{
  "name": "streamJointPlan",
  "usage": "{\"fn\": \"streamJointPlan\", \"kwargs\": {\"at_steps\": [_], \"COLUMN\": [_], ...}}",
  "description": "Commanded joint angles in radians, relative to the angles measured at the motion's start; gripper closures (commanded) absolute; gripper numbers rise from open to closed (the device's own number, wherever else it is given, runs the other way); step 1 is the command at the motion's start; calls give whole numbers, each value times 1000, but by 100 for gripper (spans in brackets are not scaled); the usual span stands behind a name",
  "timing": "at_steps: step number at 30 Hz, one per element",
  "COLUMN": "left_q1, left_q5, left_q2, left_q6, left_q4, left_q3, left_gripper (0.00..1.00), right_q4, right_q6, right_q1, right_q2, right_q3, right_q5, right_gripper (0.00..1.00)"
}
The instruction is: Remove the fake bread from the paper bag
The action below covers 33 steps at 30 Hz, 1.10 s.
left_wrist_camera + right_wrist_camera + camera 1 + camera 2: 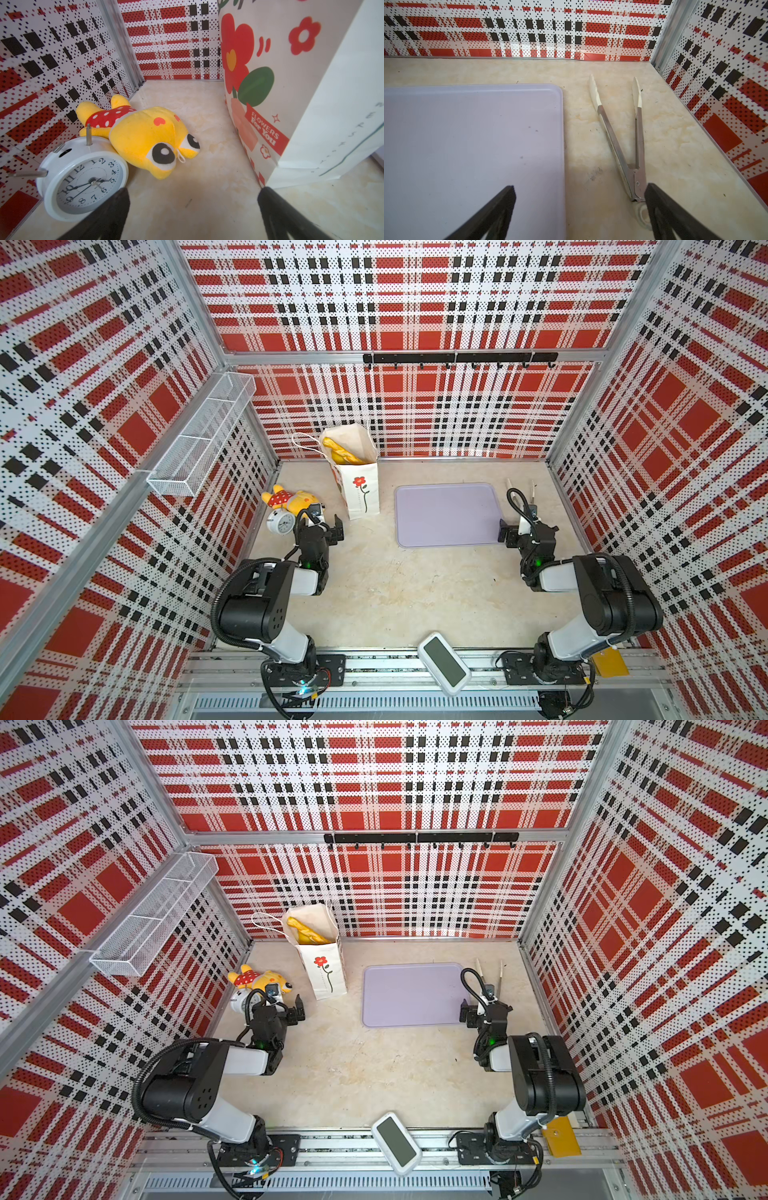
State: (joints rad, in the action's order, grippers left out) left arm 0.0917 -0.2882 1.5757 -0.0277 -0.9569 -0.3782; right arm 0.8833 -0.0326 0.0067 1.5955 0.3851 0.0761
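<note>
My left pincer and right pincer stand wide, gripping nothing. The paper bag stands upright; fake bread lies slanted in its mouth.

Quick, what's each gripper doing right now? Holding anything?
Left gripper: open, holding nothing, close to the paper bag.
Right gripper: open, holding nothing, between the tray and the tongs.
</note>
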Motion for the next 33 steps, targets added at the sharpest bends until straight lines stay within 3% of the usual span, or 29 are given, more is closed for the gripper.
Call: {"fn": "streamJointPlan", "kwargs": {"at_steps": [1,4,5,8,12,16,19,23,28,33], "left_q1": [-4,38,64,188,265,238,176,110,62,49], "left_q5": [8,-93,-118,-376,-474,-397,-329,-198,-116,-55], "left_q2": [-2,-37,-66,-173,-378,-476,-395,-177,88,270], "left_q6": [15,-3,-31,-123,18,305,481,531,538,556], "left_q4": [-26,12,26,183,689,1262,1647,1950,2099,2132], "left_q3": [1,-5,-6,-80,-281,-603,-921,-1304,-1619,-1794], "left_gripper": [0,1,0,1,1,0,1,1,0,0], "right_q4": [52,73,17,-307,-780,-1081,-1249,-1309,-1375,-1460], "right_q6": [5,46,67,197,363,418,449,495,485,395], "right_q1": [6,6,6,0,-57,-76,-76,-74,-53,-18], "right_q2": [-6,-95,-166,-417,-629,-635,-554,-485,-464,-491], "right_q3": [9,-40,-43,13,202,417,570,661,690,674], "right_q5": [15,121,180,299,149,-80,-234,-431,-502,-493], "right_gripper": [0,0,0,0,0,0,0,0,1,1]}}
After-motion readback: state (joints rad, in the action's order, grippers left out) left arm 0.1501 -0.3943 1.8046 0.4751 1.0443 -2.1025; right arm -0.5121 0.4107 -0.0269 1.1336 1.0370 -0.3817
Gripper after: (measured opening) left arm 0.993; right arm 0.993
